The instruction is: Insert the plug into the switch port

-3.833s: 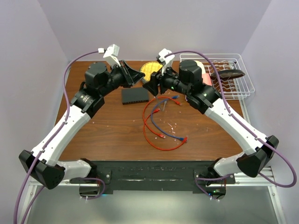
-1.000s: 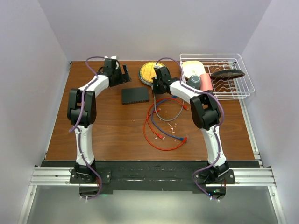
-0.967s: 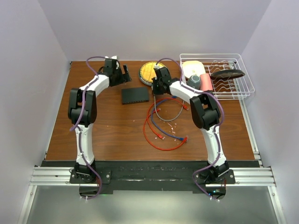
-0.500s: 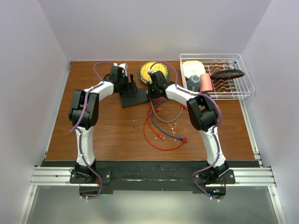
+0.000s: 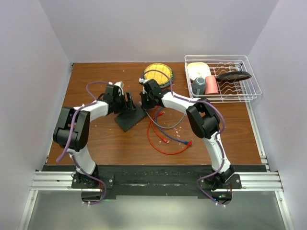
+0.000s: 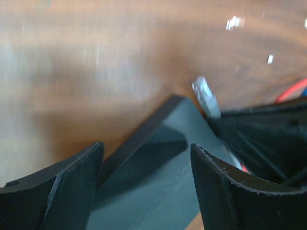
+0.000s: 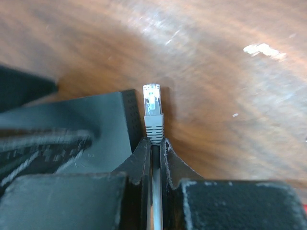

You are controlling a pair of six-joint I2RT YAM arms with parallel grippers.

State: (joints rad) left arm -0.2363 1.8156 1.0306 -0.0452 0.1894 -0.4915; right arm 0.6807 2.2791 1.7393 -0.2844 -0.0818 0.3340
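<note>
The switch (image 5: 128,120), a flat dark grey box, lies skewed on the brown table. My left gripper (image 5: 129,102) is at its far edge. In the left wrist view the left gripper (image 6: 146,160) stands wide, with a corner of the switch (image 6: 158,187) between and below the two fingers. Whether the pads press on the switch is hidden. My right gripper (image 5: 143,99) is just right of the switch. The right wrist view shows this gripper (image 7: 153,143) shut behind the boot of the grey plug (image 7: 152,112). The plug points forward beside the switch's short end (image 7: 129,120), not inside it.
A red cable (image 5: 163,148) and a blue cable (image 5: 175,139) lie looped on the table right of the switch. A round yellow dish (image 5: 158,72) sits behind the grippers. A white wire rack (image 5: 255,79) with dishes stands at the back right.
Both grippers have moved nearer and leftward. The switch has slid nearer with the left gripper and turned askew. The left jaws have opened wide. The right gripper still holds the plug.
</note>
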